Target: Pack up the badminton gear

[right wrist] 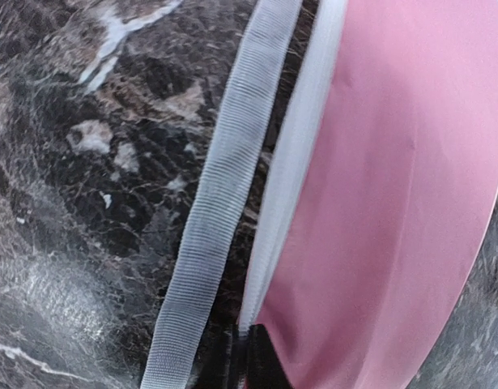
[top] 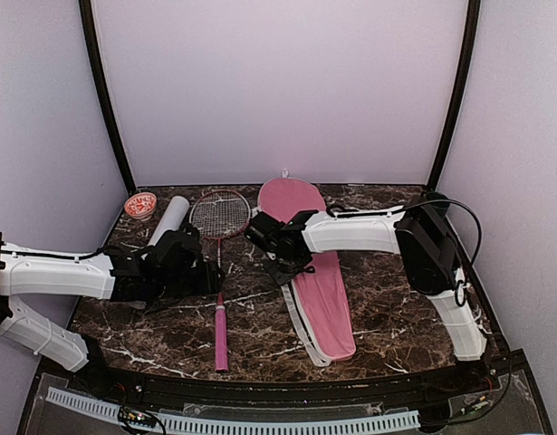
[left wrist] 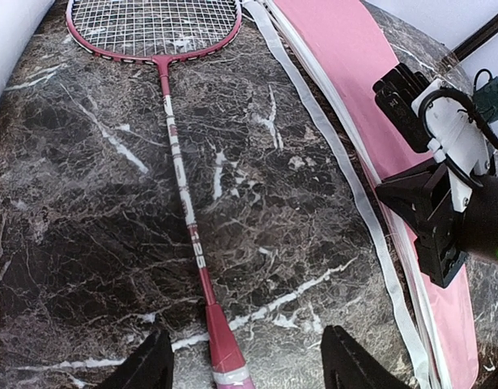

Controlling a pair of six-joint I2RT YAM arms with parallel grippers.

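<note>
A red-framed racket [top: 220,216] lies on the marble table, its pink handle toward the near edge. My left gripper [left wrist: 244,350] hangs open low over the racket [left wrist: 184,203], one finger on each side of the handle's upper end and neither touching it. The pink cover [top: 325,294] lies to the right of the racket. My right gripper [right wrist: 245,355] is shut on the white zip edge of the cover [right wrist: 394,203] at its left side. The white tube [top: 169,219] lies at the back left. In the top view my right gripper [top: 283,261] sits at the cover's left edge.
A loose white strap [right wrist: 216,203] runs along the cover's left side on the marble table [top: 260,326]. A small red-patterned round cap [top: 140,206] sits at the back left corner beside the tube. Walls close in the table on three sides.
</note>
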